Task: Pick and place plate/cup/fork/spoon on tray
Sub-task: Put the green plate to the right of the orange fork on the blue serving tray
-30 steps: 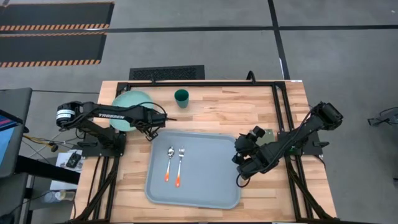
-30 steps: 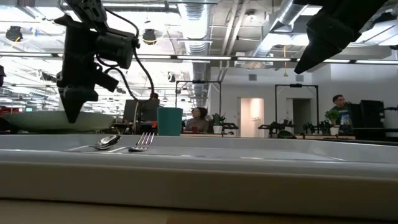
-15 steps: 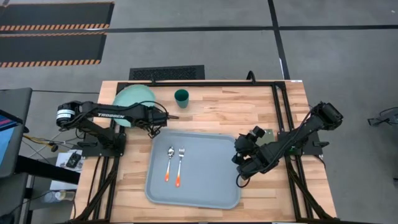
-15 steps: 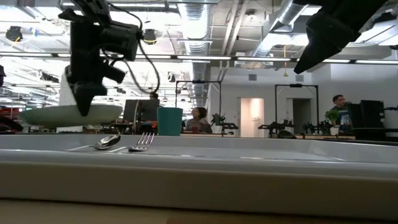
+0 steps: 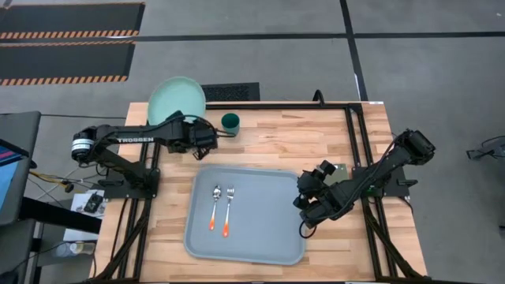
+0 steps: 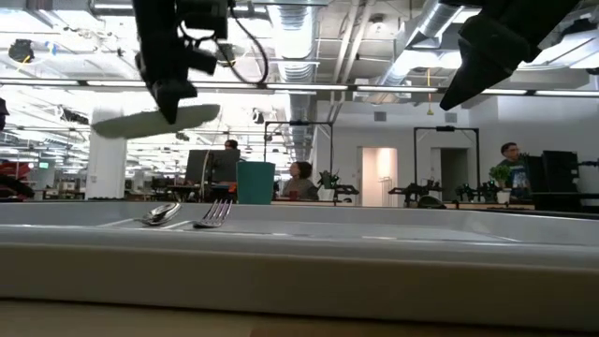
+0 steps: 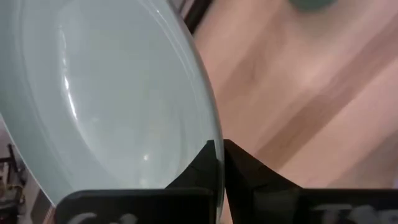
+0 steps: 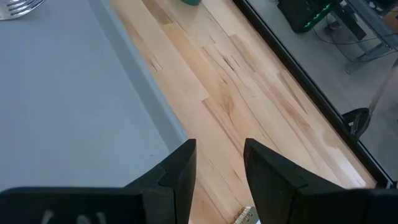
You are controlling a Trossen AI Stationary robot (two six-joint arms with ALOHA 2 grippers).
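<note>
- The left gripper is clamped on the rim of the plate, holding it in the air at the table's far left corner; the left wrist view shows both fingers pinched on the plate's edge.
- In the low view the plate hangs tilted, well above the tray rim.
- The plate's far side juts out past the table's far edge, over the floor.
- The cup stands on the wood just beside the left gripper, near the far edge.
- The tray lies at the table's middle, toward the near edge. The spoon and fork lie side by side in its left half, handles toward the near side; its right half is bare.
- A strip of bare wood runs between the tray's far rim and the cup.
- The right gripper hovers at the tray's right rim, fingers parted and holding nothing.
</note>
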